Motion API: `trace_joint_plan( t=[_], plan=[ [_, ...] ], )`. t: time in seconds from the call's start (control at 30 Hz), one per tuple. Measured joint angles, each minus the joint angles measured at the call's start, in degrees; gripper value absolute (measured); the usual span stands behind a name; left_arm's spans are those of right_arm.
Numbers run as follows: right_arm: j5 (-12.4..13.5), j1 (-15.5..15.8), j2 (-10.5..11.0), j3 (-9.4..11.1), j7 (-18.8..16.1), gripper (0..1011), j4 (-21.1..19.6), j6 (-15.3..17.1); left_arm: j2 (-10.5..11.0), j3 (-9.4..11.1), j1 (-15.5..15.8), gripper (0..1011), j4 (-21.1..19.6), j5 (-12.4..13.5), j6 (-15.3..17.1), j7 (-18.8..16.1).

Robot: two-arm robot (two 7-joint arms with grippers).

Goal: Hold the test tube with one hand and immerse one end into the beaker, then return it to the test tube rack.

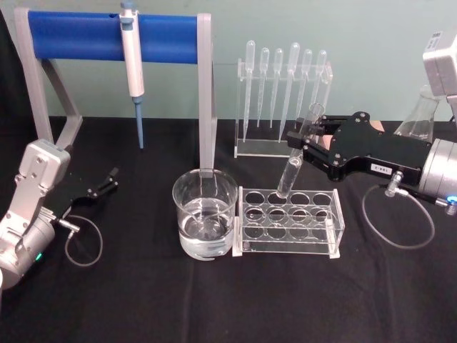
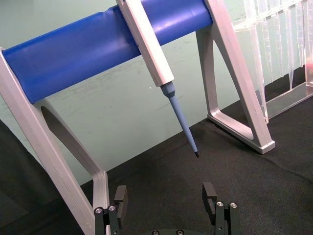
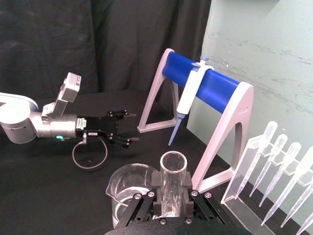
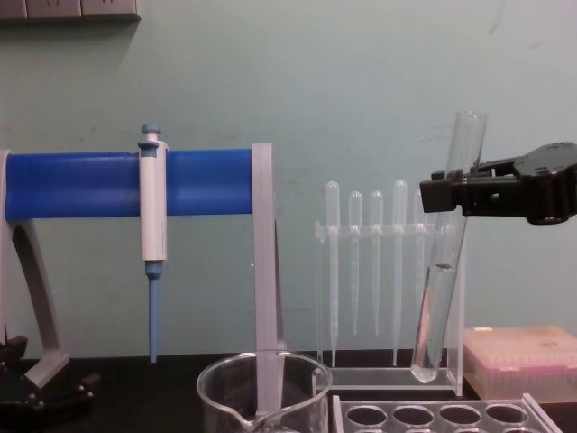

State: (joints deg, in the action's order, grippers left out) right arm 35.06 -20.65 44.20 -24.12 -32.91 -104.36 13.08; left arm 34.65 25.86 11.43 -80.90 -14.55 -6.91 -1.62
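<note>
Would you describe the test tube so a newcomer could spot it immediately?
Find the clear acrylic rack of round holes beside the wide glass beaker. Above it, the right arm's black pincer holds a tilted clear glass test tube, wider than the thin bulb-topped pipettes behind.

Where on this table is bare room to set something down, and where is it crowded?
Free: the table's front strip before beaker and rack, and the patch between the left gripper and beaker. Crowded: over the rack, where the right gripper holds the test tube.
</note>
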Motion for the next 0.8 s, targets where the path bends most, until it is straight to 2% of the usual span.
trace_joint_plan(
  t=[0.8],
  plan=[
    [0.0,0.0,0.0,0.0,0.0,236,0.0,0.0,0.0,0.0,0.0,1000,0.0,0.0,0.0,0.0]
  ],
)
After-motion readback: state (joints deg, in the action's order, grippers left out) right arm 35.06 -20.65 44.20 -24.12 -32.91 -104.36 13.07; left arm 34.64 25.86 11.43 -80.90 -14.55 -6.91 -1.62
